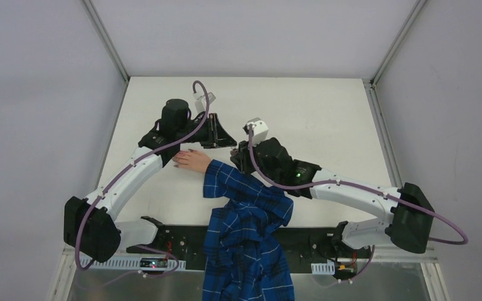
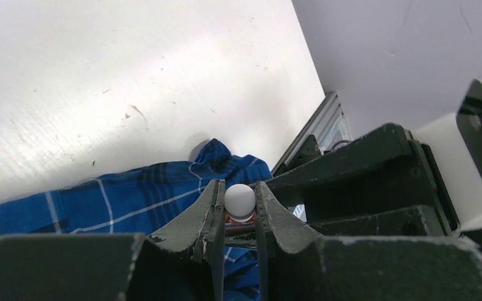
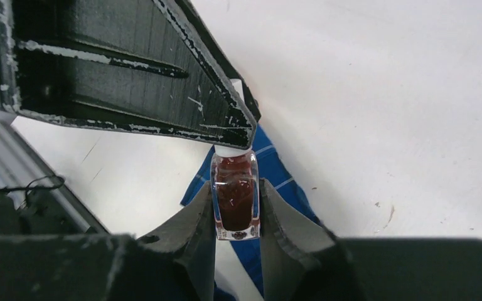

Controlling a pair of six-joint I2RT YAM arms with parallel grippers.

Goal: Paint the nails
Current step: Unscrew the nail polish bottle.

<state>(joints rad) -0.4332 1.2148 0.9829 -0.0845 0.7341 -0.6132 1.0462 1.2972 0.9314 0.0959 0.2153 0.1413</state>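
While the right gripper (image 3: 237, 210) pinches the glass body of the polish bottle (image 3: 235, 200), the left gripper (image 2: 239, 191) is pressed onto its white cap (image 2: 240, 199). Both meet just past the wrist of the pale hand (image 1: 192, 160), on its far side. The nails (image 1: 177, 165) tip that hand, at the end away from the blue plaid sleeve (image 1: 241, 197), and look dark against the skin, as if already painted. If the cap comes off crookedly or the glass slips, red polish could spill onto the sleeve beneath, or the brush could drip. The two grippers crowd together there. Farther from the hand, the table (image 1: 314, 113) offers open room toward its far and right edges for drawing them apart.
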